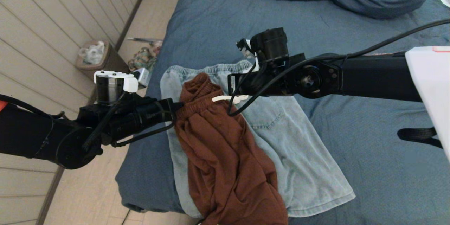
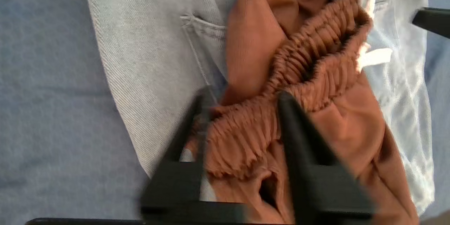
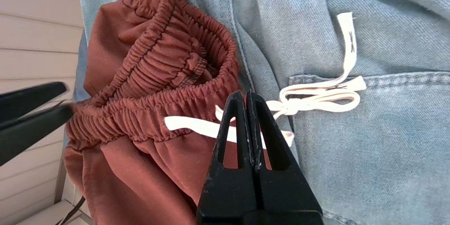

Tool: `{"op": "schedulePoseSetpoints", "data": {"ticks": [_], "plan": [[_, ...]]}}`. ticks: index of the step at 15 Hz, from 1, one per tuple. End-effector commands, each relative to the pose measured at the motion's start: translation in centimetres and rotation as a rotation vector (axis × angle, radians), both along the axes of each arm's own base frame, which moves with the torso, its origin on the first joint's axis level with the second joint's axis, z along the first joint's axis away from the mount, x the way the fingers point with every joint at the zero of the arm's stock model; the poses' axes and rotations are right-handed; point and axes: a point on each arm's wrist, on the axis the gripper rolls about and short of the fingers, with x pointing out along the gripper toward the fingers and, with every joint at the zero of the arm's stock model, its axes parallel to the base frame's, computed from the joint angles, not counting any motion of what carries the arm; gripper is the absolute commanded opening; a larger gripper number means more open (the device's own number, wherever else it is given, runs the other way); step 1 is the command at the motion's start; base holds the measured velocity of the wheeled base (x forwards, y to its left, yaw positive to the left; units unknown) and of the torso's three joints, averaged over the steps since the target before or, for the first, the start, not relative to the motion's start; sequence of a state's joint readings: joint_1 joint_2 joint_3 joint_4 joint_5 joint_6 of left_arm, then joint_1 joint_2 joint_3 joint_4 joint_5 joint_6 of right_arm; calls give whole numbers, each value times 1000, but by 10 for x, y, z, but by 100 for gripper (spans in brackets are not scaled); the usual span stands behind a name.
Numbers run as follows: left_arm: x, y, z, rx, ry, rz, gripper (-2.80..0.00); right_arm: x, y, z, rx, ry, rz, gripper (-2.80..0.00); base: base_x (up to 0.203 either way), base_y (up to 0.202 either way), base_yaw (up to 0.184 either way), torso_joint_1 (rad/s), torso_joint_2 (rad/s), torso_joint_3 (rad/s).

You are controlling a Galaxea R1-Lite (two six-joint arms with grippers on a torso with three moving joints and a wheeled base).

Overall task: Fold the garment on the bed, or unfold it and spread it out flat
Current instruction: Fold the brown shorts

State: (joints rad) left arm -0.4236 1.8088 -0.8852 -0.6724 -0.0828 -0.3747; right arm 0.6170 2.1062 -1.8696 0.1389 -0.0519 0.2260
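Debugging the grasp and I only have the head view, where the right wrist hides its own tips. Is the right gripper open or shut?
Observer: The right gripper is shut, with nothing visibly pinched between its jaws.
Operator: What is under its tips?
Observer: The white drawstring. It is tied in a bow lying on the denim shorts, and one tail crosses behind the tips onto the brown shorts.
Operator: And at the left gripper?
Observer: The left gripper is at the brown elastic waistband. The denim lies directly underneath there, with a pocket seam beside it.
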Motion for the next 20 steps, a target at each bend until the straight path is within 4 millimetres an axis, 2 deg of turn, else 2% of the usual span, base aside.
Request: {"op": "schedulePoseSetpoints", "data": {"ticks": [1, 6, 11, 17, 18, 19, 20], "plan": [[-8, 1, 7, -17, -33, -8, 0, 1, 0, -1, 0, 2, -3, -280, 0, 0, 0, 0, 0, 0], [-16, -1, -2, 7, -19, -26, 0, 2, 0, -3, -3, 6, -3, -280, 0, 0, 0, 0, 0, 0], [6, -8, -36, 24, 8, -19, 0, 1, 1, -3, -6, 8, 0, -280, 0, 0, 0, 0, 0, 0], [10, -6, -41, 37, 9, -11, 0, 0, 2, -4, -7, 9, 3, -280, 0, 0, 0, 0, 0, 0], [10, -6, -40, 36, 3, -8, -149, 1, 2, -4, -8, 10, 3, -280, 0, 0, 0, 0, 0, 0], [10, -6, -39, 30, -11, -5, -280, 1, 2, -4, -8, 10, 3, -280, 0, 0, 0, 0, 0, 0], [10, -6, -38, 27, -18, -5, -280, 1, 2, -5, -8, 11, 3, -280, 0, 0, 0, 0, 0, 0]]}}
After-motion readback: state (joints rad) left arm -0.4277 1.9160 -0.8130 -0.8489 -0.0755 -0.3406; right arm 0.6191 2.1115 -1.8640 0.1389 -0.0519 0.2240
